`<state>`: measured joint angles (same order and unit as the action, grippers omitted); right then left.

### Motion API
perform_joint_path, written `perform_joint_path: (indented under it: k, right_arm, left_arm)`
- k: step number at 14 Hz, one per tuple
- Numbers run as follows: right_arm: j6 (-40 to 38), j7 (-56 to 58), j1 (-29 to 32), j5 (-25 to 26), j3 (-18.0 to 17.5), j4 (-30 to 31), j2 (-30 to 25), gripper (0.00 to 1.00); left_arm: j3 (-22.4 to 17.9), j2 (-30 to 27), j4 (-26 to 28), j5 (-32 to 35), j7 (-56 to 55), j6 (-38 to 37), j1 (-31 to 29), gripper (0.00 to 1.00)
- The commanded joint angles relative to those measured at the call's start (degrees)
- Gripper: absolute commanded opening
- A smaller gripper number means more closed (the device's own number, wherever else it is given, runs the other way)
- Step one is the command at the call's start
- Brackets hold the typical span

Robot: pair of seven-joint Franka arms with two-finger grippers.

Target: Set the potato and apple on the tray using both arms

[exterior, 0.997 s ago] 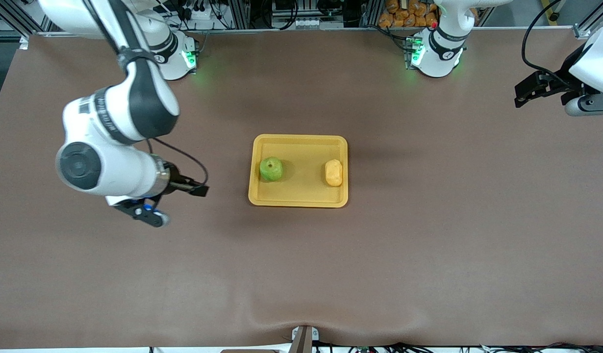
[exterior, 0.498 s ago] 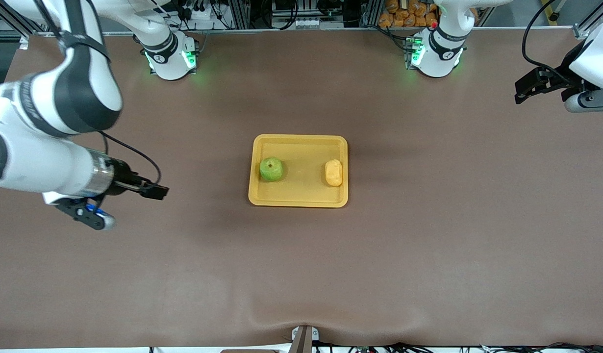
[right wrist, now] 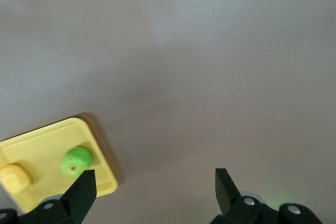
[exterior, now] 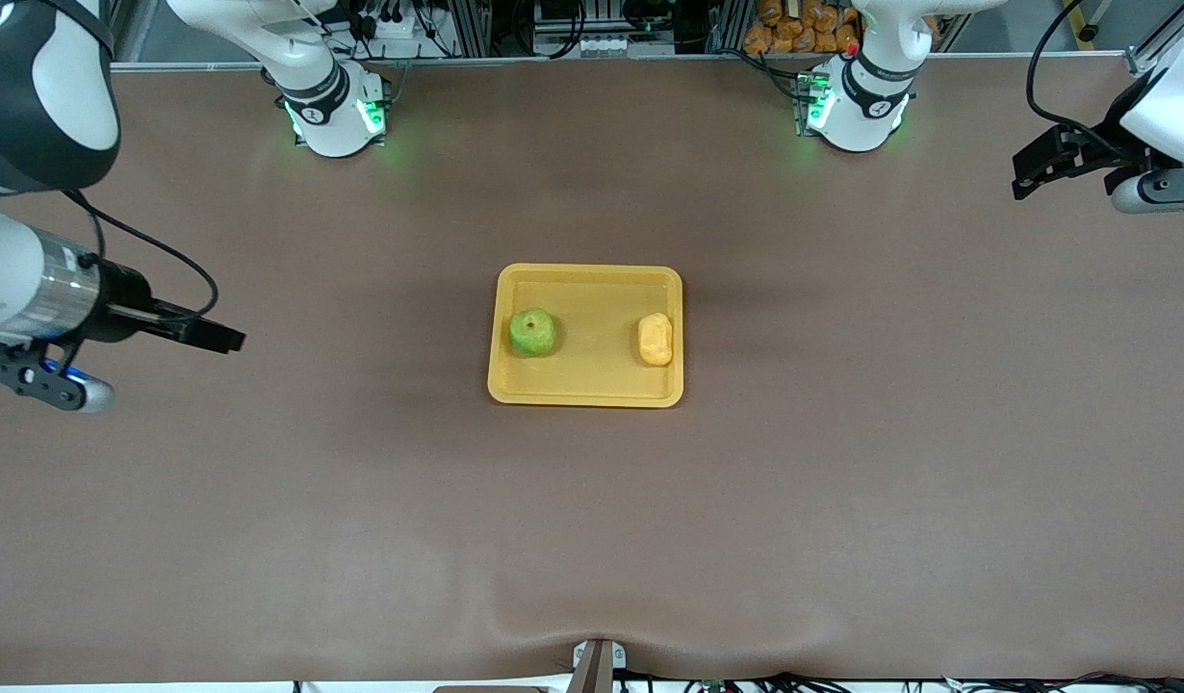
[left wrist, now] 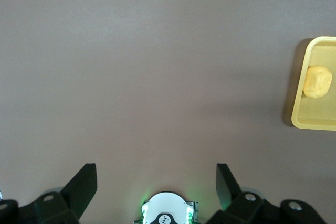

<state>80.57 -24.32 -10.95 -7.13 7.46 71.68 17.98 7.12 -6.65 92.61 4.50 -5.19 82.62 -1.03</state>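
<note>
The yellow-orange tray (exterior: 592,387) lies in the middle of the table. The green apple (exterior: 532,331) sits in it toward the right arm's end, and the potato (exterior: 656,339) sits in it toward the left arm's end. My right gripper (exterior: 221,337) is open and empty over bare table at the right arm's end, well clear of the tray. My left gripper (exterior: 1030,173) is open and empty over the table's edge at the left arm's end. The right wrist view shows its gripper (right wrist: 155,184), tray (right wrist: 47,140), apple (right wrist: 76,160) and potato (right wrist: 14,178). The left wrist view shows its gripper (left wrist: 156,182), tray (left wrist: 315,123) and potato (left wrist: 317,81).
The brown table mat (exterior: 592,539) spreads around the tray. The two green-lit arm bases (exterior: 334,111) (exterior: 854,101) stand at the table's edge farthest from the front camera. The left arm's base (left wrist: 167,211) shows in the left wrist view.
My right arm has drawn back from beside the tray toward its own end of the table, gripper empty. My left gripper has hardly moved. Apple and potato stay in the tray.
</note>
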Motion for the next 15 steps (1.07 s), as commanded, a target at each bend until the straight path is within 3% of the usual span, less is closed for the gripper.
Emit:
perform_joint_path:
  k: [1, 7, 9, 15]
  right_arm:
    - [-0.68, 6.54, 1.71, 2.38, -1.22, 1.7, -3.65, 1.0]
    - [-3.31, 16.12, 7.33, 2.47, -1.22, 2.49, -8.04, 1.0]
    - [-3.14, 22.37, 9.09, 2.47, -1.14, 5.64, -11.02, 1.0]
    - [1.33, 23.01, 10.24, 3.7, -1.57, 16.45, -19.72, 1.0]
  left_arm:
    - [0.08, -1.26, 0.29, -0.89, 1.5, -0.88, -0.28, 1.0]
    - [0.17, -1.17, 1.0, -0.89, 1.5, -0.71, -0.11, 1.0]
    - [0.35, -1.26, 1.0, -0.89, 1.5, -0.71, -0.11, 1.0]
    - [0.43, -1.52, 0.65, -0.89, 1.58, -0.71, -0.28, 1.0]
